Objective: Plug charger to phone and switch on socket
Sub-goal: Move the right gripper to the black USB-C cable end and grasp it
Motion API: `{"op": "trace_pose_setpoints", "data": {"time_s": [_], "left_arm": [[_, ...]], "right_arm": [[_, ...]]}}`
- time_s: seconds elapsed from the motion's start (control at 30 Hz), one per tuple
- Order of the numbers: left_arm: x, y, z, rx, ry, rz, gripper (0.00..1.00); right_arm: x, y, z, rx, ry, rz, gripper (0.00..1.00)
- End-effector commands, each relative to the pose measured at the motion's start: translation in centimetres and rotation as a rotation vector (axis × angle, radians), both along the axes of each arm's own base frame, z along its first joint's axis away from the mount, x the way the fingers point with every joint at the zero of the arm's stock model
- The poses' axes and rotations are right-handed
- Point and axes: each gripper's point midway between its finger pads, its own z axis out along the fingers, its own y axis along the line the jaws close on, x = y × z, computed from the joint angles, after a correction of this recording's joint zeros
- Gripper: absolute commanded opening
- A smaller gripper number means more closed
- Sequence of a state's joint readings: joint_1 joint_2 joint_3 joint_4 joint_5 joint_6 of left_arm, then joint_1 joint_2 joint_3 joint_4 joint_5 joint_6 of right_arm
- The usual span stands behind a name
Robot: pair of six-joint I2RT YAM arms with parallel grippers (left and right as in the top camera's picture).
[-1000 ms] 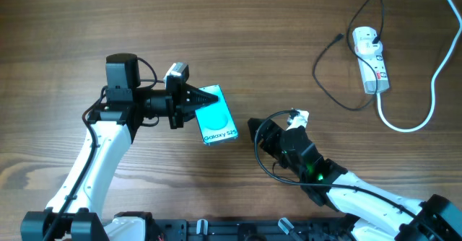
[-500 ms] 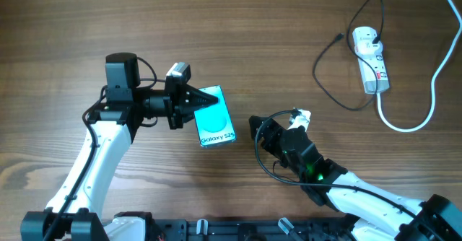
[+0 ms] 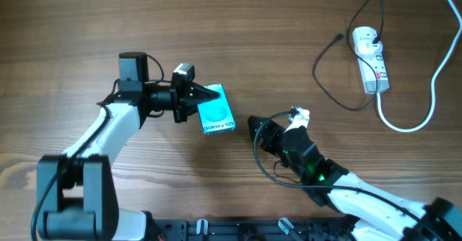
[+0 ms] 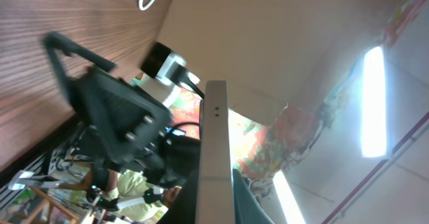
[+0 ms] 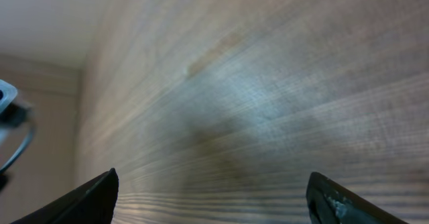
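Left fingers [image 3: 196, 98] are clamped on the phone [image 3: 218, 116], left of the surface's [image 3: 238, 24] centre. From overhead we see its cyan screen facing up and skewed, with the "Galaxy S25" strip at the end toward the near edge. In the left wrist view the phone [image 4: 216, 143] shows edge-on, running up the middle of the frame beside one dark finger [image 4: 117, 120]. It is held up clear of the wood.

Right fingers [image 3: 255, 130] are apart, just right of the phone and toward the middle of the near edge. The right wrist view shows both tips [image 5: 94, 197] spread wide with bare wood between them.

The socket [image 3: 371, 59] lies near the far right corner, long axis running far to near. The charger [image 3: 317, 75] cable makes a big loop to the socket's left and a smaller arc past its far end. The plug tip [image 3: 339, 37] lies on the wood just left of that far end, well apart from the phone. The thick white cord [image 3: 433, 89] leaves the socket's near end, curves round and runs off at the far right corner.
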State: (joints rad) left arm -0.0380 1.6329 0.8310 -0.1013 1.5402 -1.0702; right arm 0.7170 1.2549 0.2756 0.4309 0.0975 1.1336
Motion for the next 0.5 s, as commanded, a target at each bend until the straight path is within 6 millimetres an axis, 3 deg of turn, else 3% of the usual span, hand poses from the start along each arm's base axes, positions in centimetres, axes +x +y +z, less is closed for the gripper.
{"op": "trace_pose_setpoints", "data": {"time_s": [0.0, 0.1, 0.33, 0.37, 0.47], "left_arm": [[0.7, -0.1, -0.8, -0.029, 0.002, -0.025, 0.04], [0.7, -0.5, -1.3, -0.030, -0.007, -0.038, 0.04], [0.1, -1.9, -1.0, -0.033, -0.059, -0.086, 0.04], [0.0, -2.1, -0.9, -0.034, -0.074, -0.093, 0.04], [-0.1, -2.4, -0.9, -0.036, -0.096, -0.102, 0.04]], "right_arm": [[0.8, -1.8, 1.6, -0.097, -0.050, 0.008, 0.91], [2.1, -4.1, 3.1, -0.247, -0.037, 0.000, 0.90], [7.1, -11.7, 8.6, -0.557, 0.037, -0.151, 0.90], [7.8, -12.4, 8.7, -0.575, 0.053, -0.163, 0.90], [12.6, -15.4, 7.1, -0.644, 0.105, -0.211, 0.90]]}}
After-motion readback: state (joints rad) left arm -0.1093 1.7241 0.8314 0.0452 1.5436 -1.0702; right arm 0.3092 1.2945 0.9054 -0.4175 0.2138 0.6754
